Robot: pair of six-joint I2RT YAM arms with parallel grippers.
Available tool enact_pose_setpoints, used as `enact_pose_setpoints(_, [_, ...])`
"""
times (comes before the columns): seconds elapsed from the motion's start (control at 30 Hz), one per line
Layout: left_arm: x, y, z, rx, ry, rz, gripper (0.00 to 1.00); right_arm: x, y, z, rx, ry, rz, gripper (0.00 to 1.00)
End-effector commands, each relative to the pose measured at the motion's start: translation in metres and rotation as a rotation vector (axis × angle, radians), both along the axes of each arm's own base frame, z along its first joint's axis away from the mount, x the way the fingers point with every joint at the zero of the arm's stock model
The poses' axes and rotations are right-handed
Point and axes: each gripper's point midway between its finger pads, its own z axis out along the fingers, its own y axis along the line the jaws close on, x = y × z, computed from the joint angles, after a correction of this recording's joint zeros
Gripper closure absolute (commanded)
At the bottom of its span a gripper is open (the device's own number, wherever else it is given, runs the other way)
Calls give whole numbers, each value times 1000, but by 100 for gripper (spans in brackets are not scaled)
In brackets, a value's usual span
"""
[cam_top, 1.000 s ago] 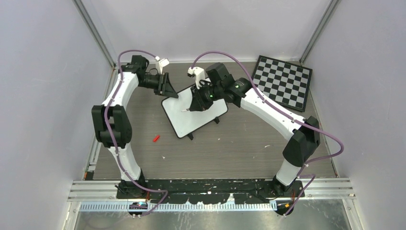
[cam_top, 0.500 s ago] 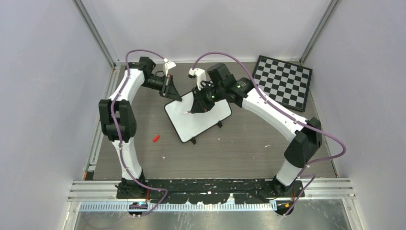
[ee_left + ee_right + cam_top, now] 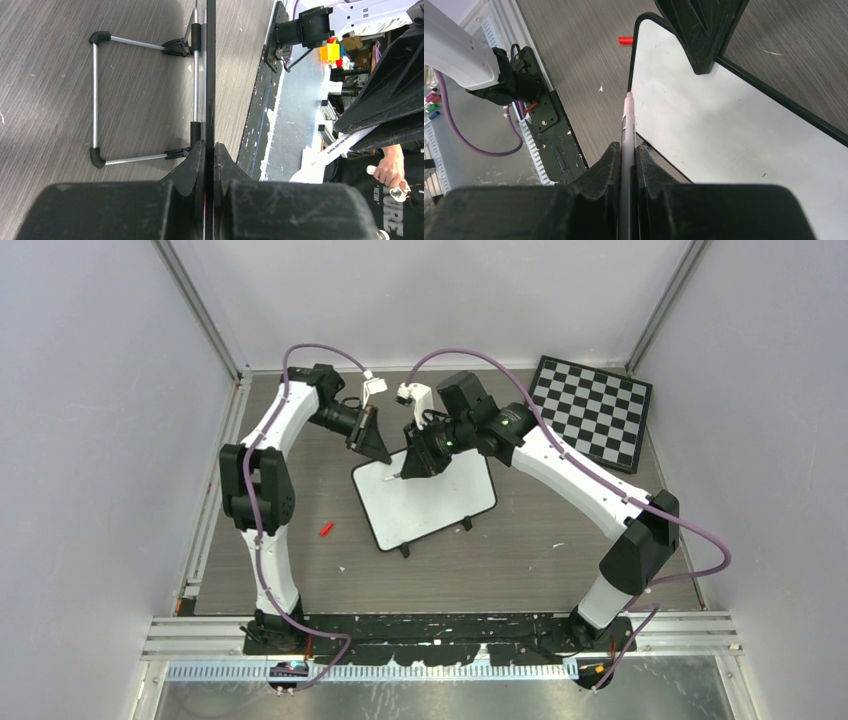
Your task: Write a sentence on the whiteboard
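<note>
Hidden: in the left wrist view the whiteboard point(image 3: 210, 75) shows edge-on only, its face out of sight. The left fingers point(image 3: 196, 161) are pinched tight on its rim. The right fingers point(image 3: 610, 159) are narrow, clamping a marker point(image 3: 628, 117) that pokes ahead of them over the board corner; tip contact unclear. A red cap point(image 3: 326, 529) lies on the bench point(image 3: 520, 560), well apart from both.

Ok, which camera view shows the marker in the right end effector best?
The right wrist view: the slim pale pinkish marker sticks out of the right end effector, tip at the edge of the white, black-rimmed whiteboard. The top view shows only a tiny pale sliver of it; the left wrist view doesn't show it.
</note>
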Motion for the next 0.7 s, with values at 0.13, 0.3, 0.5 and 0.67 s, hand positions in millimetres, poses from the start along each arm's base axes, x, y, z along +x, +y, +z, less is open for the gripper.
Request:
enact_pose_setpoints(0.13, [-18, 13, 22, 8, -27, 10, 100, -9, -3, 22, 49, -42, 18, 100])
enact_pose_setpoints(0.3, [-21, 14, 21, 3, -21, 10, 98, -7, -4, 20, 41, -45, 5, 100])
enact_pose_setpoints(0.5, [-16, 34, 23, 28, -31, 102, 51, 3, -2, 14, 39, -53, -57, 100])
enact_pose_setpoints(0.67, [-22, 48, 26, 36, -60, 189, 49, 8, 12, 10, 41, -70, -92, 100])
